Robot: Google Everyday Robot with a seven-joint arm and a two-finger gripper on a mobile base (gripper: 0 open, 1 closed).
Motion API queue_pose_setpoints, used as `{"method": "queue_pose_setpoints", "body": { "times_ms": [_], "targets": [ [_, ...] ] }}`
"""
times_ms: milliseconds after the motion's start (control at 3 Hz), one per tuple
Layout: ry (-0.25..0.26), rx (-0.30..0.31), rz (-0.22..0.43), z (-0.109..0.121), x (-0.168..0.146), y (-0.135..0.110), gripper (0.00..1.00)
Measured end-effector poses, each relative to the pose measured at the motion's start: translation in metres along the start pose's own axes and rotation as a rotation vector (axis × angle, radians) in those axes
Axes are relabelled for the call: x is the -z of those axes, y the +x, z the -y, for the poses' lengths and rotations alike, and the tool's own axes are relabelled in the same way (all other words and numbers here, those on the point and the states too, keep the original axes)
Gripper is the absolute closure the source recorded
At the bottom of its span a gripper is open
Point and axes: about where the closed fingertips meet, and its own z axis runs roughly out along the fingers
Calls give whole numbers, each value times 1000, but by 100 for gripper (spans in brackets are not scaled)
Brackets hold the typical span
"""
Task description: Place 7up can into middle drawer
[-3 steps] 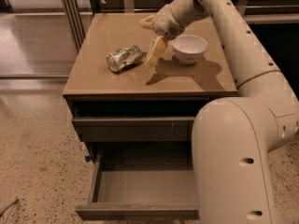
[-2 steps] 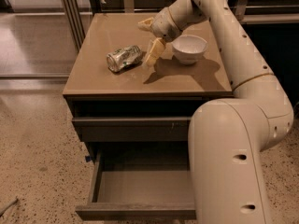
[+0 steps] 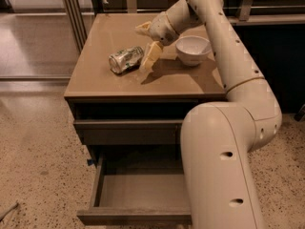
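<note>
The 7up can (image 3: 126,59), silver with green print and dented, lies on its side on the brown cabinet top (image 3: 100,80). My gripper (image 3: 146,43) hangs over the top just right of the can, open and empty. Its lower finger (image 3: 150,56) reaches down almost to the can's right end, and its upper finger (image 3: 143,28) sits behind it. The middle drawer (image 3: 138,190) is pulled out below, with its flat grey floor bare and its plain front (image 3: 133,217) toward me. My arm hides the drawer's right part.
A white bowl (image 3: 193,49) stands on the top right of the gripper. A shut drawer front (image 3: 128,131) sits above the open drawer. My arm's big white link (image 3: 224,166) fills the right foreground. Speckled floor lies to the left.
My gripper has moved a little left and down, closer to the can. The can, bowl and drawer have not moved.
</note>
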Motion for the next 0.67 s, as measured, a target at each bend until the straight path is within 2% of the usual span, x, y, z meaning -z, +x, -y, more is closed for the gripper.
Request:
{"method": "queue_pose_setpoints", "body": {
  "times_ms": [333, 667],
  "targets": [
    [-21, -18, -5, 0, -9, 6, 0],
    [-36, -38, -18, -2, -14, 15, 18]
  ]
}}
